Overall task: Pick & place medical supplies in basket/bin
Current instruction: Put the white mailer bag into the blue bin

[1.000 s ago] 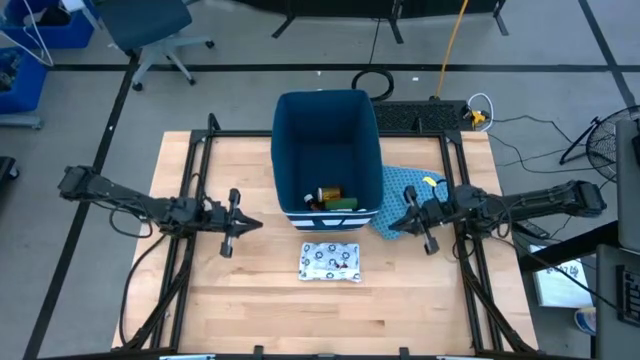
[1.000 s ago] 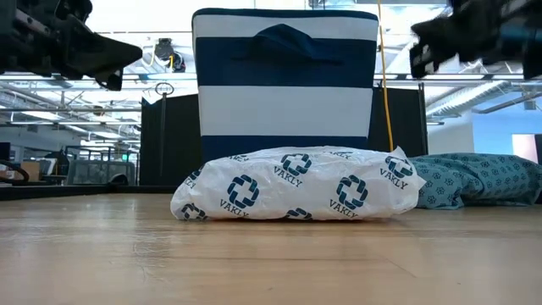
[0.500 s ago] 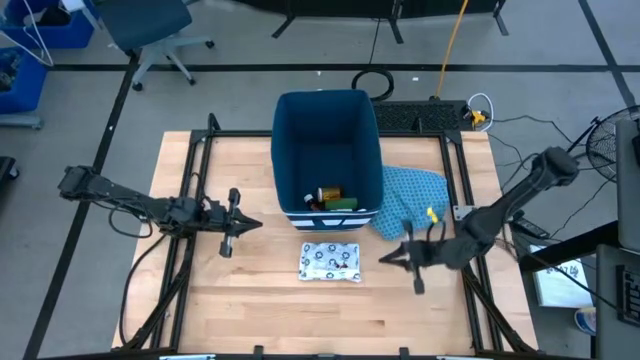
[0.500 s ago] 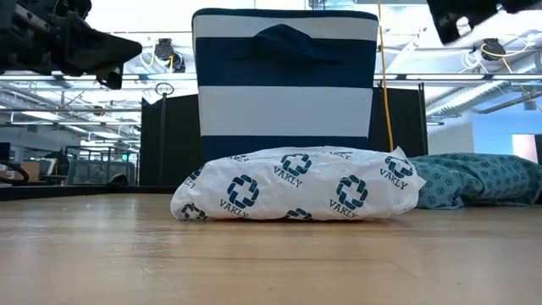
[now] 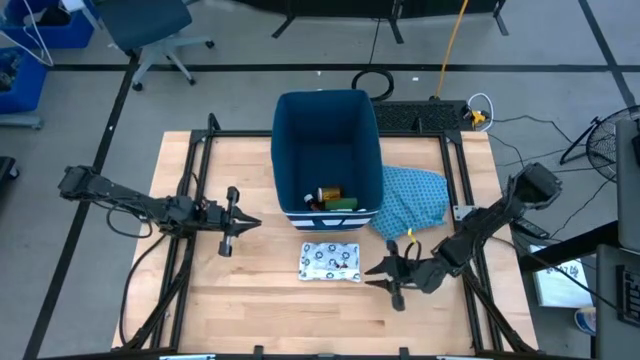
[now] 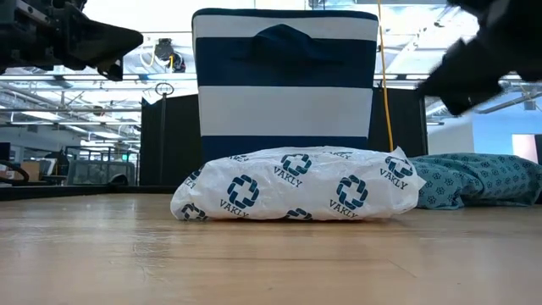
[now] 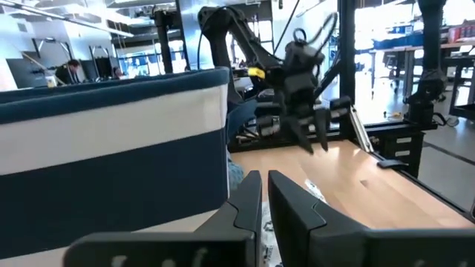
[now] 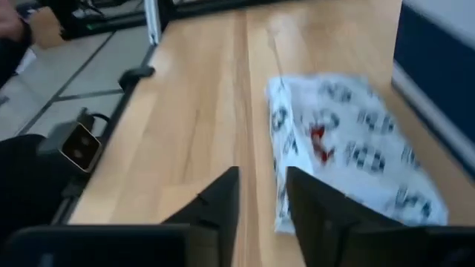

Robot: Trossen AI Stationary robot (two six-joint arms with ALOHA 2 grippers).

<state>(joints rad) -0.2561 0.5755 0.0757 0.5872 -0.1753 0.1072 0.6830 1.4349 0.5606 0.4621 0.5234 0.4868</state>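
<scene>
Packet [image 5: 331, 262], flat white with blue pattern, lies on the table [image 5: 250, 310] just in front of the dark-blue bin [image 5: 329, 152], touching neither gripper. Something red shows through its wrap in the right wrist view, can't tell what.

Bin: only a few items visible at its near end in the high view — orange vial [image 5: 330, 193], green block [image 5: 343, 203], something dark beside them, too small to make out. Rest of the contents hidden by the walls. Low view shows only the bin's striped front.

Right gripper [image 5: 384, 276] sits low over the table just right of the packet, fingers [image 8: 223, 196] slightly apart with a narrow gap, holding nothing. In the low view it's only a dark blur at upper right.

Left gripper [image 5: 237, 223] hangs well left of the bin, fingers [image 7: 241, 204] nearly together, thin slit between them, nothing held.

Blue patterned cloth [image 5: 412, 197] lies bunched against the bin's right side.
</scene>
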